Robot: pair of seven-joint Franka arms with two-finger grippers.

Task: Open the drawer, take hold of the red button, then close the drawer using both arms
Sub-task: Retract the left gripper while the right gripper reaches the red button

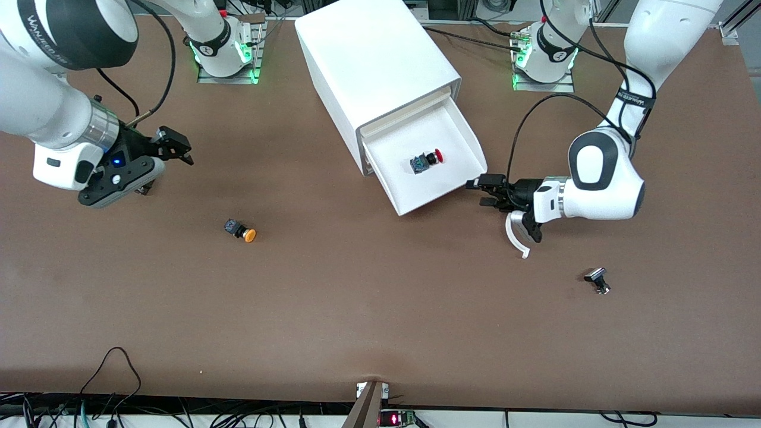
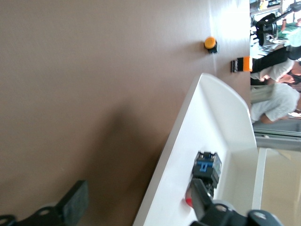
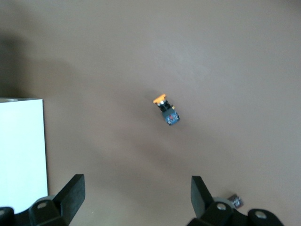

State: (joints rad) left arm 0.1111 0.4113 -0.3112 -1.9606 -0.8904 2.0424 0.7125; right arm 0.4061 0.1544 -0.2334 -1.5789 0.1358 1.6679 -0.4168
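The bottom drawer [image 1: 437, 199] of the white cabinet [image 1: 374, 59] is pulled open. The red-capped button [image 1: 427, 161] lies on its side in it. My left gripper [image 1: 483, 191] is open, well above the table beside the drawer's front corner toward the left arm's end. In the left wrist view the drawer wall [image 2: 178, 155] runs between the left gripper's [image 2: 138, 207] two fingers, and one finger [image 2: 202, 202] partly covers the button [image 2: 207, 167]. My right gripper [image 1: 175, 145] is open and empty, up over the table at the right arm's end; the right wrist view shows it [image 3: 136, 197] over bare table.
An orange-capped button [image 1: 241, 230] lies on the table nearer the front camera, toward the right arm's end; it also shows in the left wrist view [image 2: 210, 44] and the right wrist view [image 3: 167, 110]. A small black and silver part [image 1: 597, 280] lies toward the left arm's end.
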